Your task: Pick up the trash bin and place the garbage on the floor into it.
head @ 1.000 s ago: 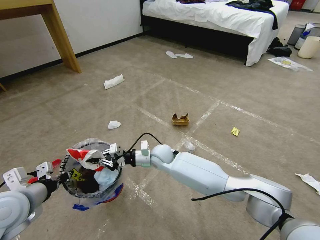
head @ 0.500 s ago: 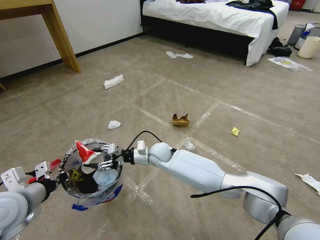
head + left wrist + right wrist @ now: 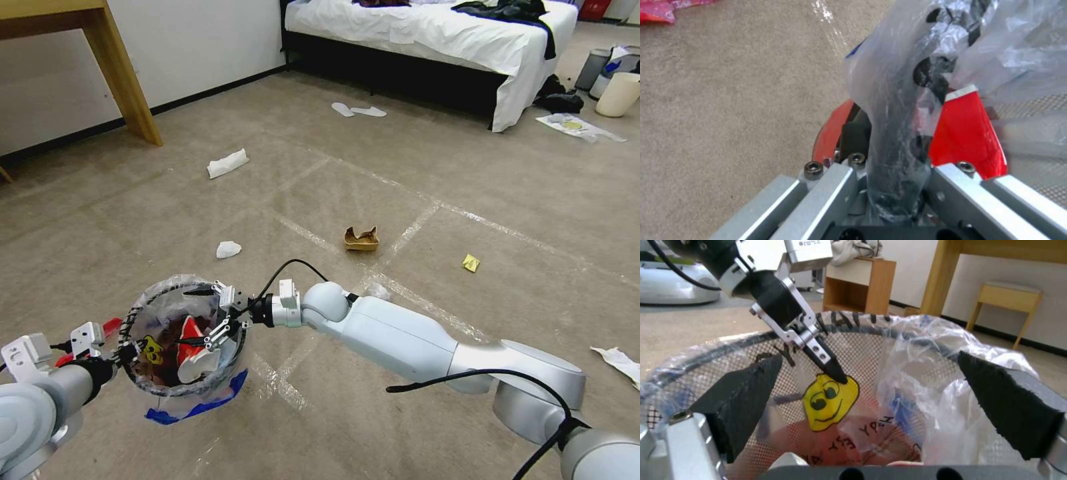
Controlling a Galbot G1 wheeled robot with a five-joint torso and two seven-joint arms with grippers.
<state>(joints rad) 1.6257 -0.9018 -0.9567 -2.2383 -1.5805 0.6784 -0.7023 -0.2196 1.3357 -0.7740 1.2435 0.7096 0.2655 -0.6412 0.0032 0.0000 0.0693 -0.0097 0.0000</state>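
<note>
Sitting at the lower left of the head view, the trash bin (image 3: 180,343) is being held just above the floor (image 3: 427,167) — a round black mesh bin with a crinkly clear liner, a red-and-white paper bowl (image 3: 192,343) lying inside it beside a yellow smiley tag (image 3: 151,348). The left gripper (image 3: 123,348) is clamping the bin's rim and liner at the near left edge; in the left wrist view its metal fingers (image 3: 826,190) are closing on the bagged black rim (image 3: 902,140). The right gripper (image 3: 212,313) is hovering over the bin's mouth with its jaws spread wide and nothing between them; the right wrist view is showing both black pads (image 3: 746,396) apart above the liner. Farther out on the taped carpet, more garbage is lying loose: a crumpled white tissue (image 3: 228,249) above the bin, a brown cardboard tray (image 3: 361,239) near centre, a small yellow scrap (image 3: 471,263) to its right, and a folded white tissue (image 3: 227,163) toward the upper left, near a wooden table leg (image 3: 123,80).
</note>
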